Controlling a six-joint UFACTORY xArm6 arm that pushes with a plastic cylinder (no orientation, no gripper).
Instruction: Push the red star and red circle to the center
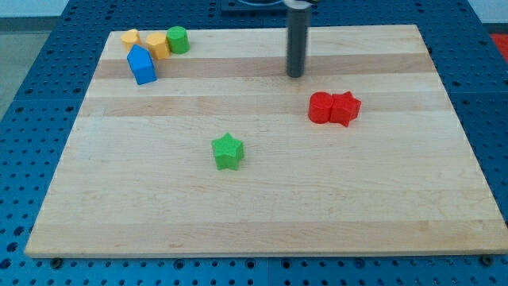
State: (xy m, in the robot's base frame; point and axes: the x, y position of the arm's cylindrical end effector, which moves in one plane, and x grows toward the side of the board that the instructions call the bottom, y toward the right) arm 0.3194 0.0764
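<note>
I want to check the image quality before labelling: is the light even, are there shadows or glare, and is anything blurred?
Camera view: light is soft and even on the pale wooden board, no strong glare; the red star block, red circle block and green star block cast only faint, short shadows; block edges are slightly soft; my tip on the dark rod is blurred, above and left of the red pair.

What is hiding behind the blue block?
Behind the blue block, toward the view's top, sit two yellow blocks and a green block. The blue block hides their lower edges.
</note>
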